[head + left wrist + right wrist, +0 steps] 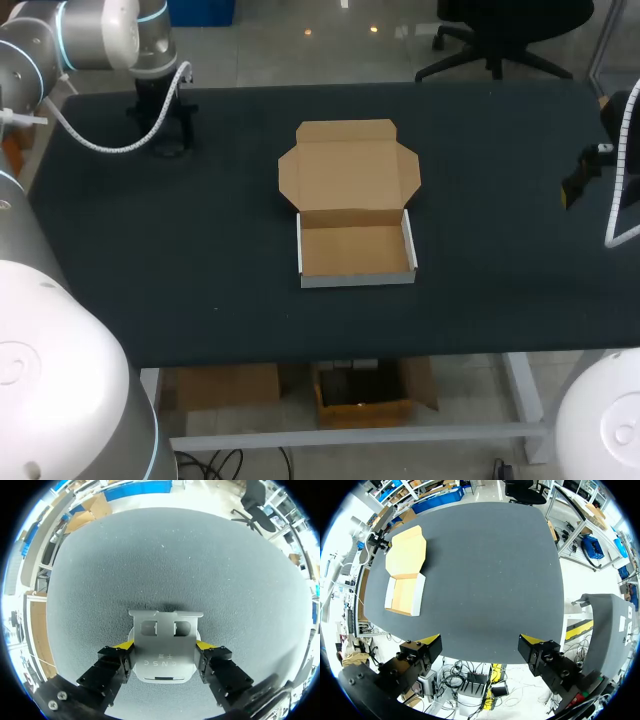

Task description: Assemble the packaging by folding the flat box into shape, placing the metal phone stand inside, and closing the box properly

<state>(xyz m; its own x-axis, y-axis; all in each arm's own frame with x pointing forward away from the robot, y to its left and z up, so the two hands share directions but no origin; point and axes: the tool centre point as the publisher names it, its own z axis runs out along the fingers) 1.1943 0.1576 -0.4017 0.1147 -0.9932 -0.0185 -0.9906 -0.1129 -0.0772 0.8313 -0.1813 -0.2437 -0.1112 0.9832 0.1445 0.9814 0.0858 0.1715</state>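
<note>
The box (355,235) sits near the middle of the bench (200,300), folded into a shallow tray with white outer walls. Its lid (348,165) lies open and flat toward the far edge, with side flaps spread. The box is well apart from every bench edge and from both arms.

The left arm (90,40) comes in at the far left corner. The left fingers (165,128) are down at the bench, near its far edge. In the left wrist view they (162,647) are clamped on the metal phone stand (161,630). One yellow tip presses each side of the silver plate, which appears to lie on the bench under it. Dark matte surface spreads ahead of the stand.

The right arm (625,170) enters at the right edge. The right fingers (582,180) hang over that side of the bench, well apart from the box. In the right wrist view they (481,640) stand wide apart above the bench's rim. The box (405,577) lies off to the left on the dark top.
</note>
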